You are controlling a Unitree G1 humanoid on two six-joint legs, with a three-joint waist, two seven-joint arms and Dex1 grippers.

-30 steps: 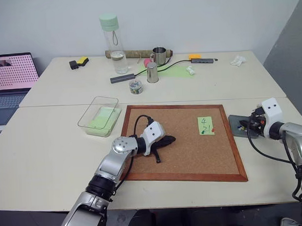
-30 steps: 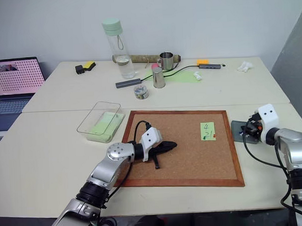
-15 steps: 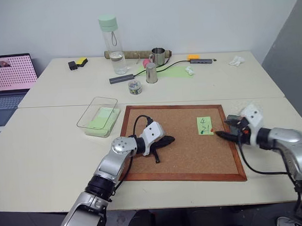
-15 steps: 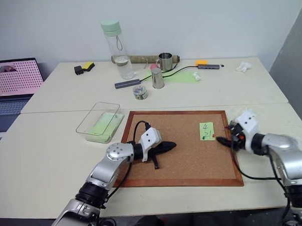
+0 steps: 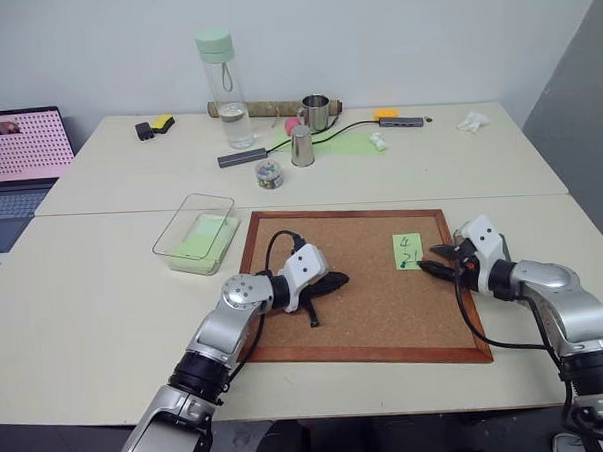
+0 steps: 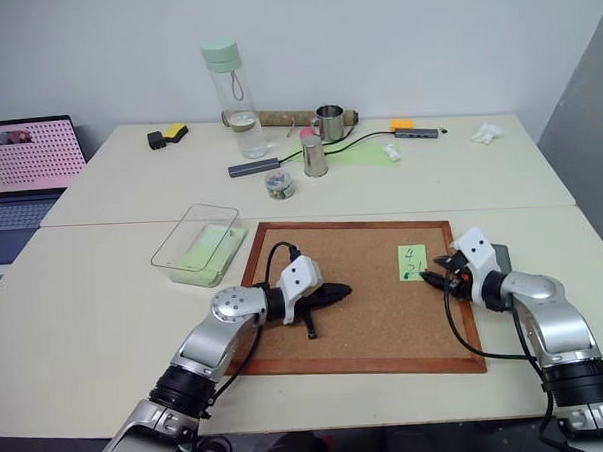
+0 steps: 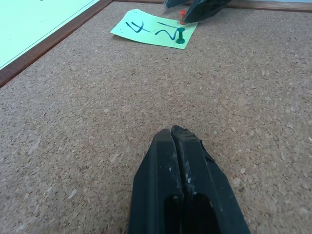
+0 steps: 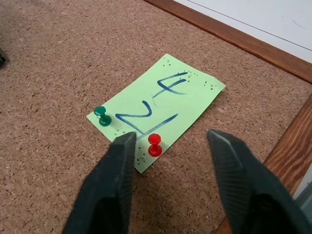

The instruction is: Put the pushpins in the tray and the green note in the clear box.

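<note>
right wrist view: parted right gripper (image 8: 168,146) astride red pushpin (image 8: 154,144); left gripper (image 7: 179,146) clenched

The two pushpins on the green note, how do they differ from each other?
The red pushpin has a red head; the green pushpin has a dark green one. The red pushpin stands between the open fingers of the right gripper; the green pushpin stands outside them, at the neighbouring corner. Both stand upright, pinning the green note to the cork board.

Pale table (image 5: 104,295), corkboard (image 5: 365,303), clear box (image 5: 196,234)
</note>
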